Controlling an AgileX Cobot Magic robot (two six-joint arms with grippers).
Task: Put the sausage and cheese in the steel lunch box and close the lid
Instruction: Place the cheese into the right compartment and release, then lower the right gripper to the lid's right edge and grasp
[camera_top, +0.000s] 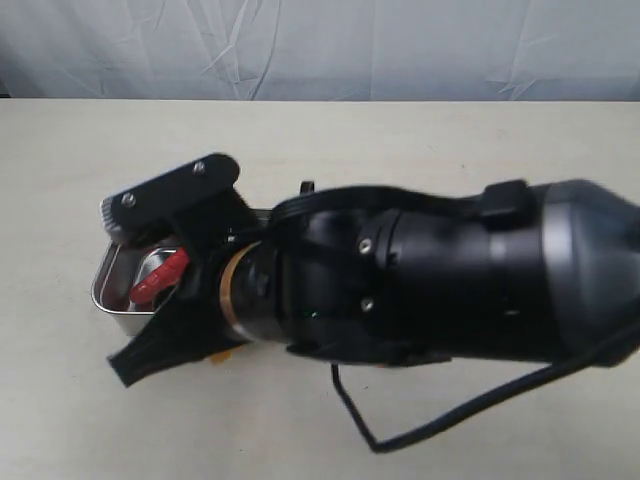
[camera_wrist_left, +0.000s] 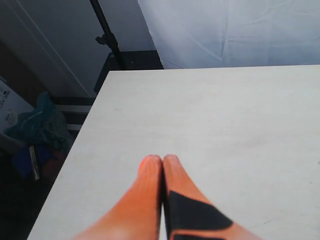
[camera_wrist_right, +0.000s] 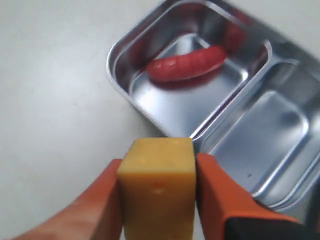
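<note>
My right gripper (camera_wrist_right: 157, 165) is shut on the cheese (camera_wrist_right: 157, 200), a yellow-orange block held between the orange fingers just outside the steel lunch box's rim (camera_wrist_right: 120, 75), near the end of its divider. The sausage (camera_wrist_right: 187, 64), dark red and glossy, lies in one compartment; the other compartment (camera_wrist_right: 260, 135) holds nothing. In the exterior view the black right arm hides most of the lunch box (camera_top: 110, 285); a bit of the sausage (camera_top: 160, 280) shows, and a yellow sliver of the cheese (camera_top: 225, 355). My left gripper (camera_wrist_left: 163, 160) is shut on nothing above bare table. The lid is mostly out of view.
The left wrist view shows the table's edge (camera_wrist_left: 75, 150), with a dark floor, bags (camera_wrist_left: 35, 130) and a black stand (camera_wrist_left: 107, 40) beyond it. A white cloth backdrop (camera_top: 320, 45) hangs behind the table. A black cable (camera_top: 400, 430) loops under the right arm.
</note>
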